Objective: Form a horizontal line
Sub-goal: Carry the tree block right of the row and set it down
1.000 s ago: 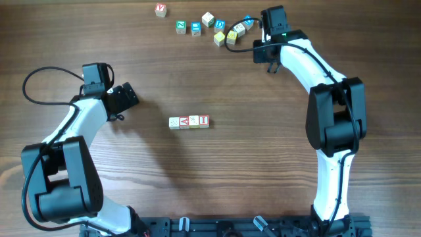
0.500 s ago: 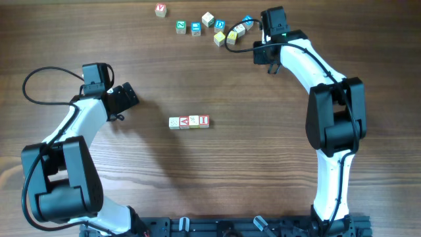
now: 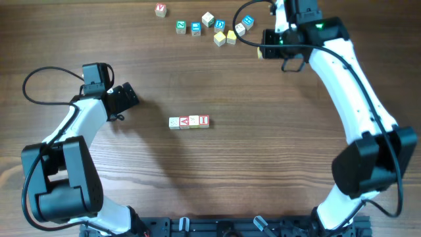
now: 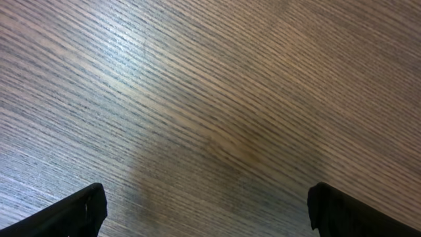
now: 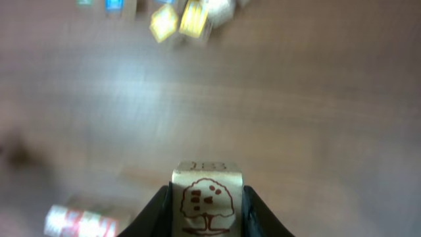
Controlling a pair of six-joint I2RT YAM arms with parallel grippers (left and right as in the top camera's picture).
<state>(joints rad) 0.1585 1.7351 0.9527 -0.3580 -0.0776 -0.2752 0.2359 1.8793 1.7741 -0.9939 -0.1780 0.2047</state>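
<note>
We see a wood-grain table (image 4: 210,99), matt with a soft sheen. The horizontal line (image 3: 189,122) looks like pale bare wood with printed faces. The held cube (image 5: 205,197) is smooth light wood too. The right arm (image 3: 348,72) wears glossy white plastic, with matt black joints.

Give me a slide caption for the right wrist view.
Right gripper holds a tree-printed cube, loose yellow and blue cubes beyond.

Four-cube row (image 3: 189,122) at table (image 3: 131,184) centre; loose cubes (image 3: 220,37) behind, mostly close together.
</note>
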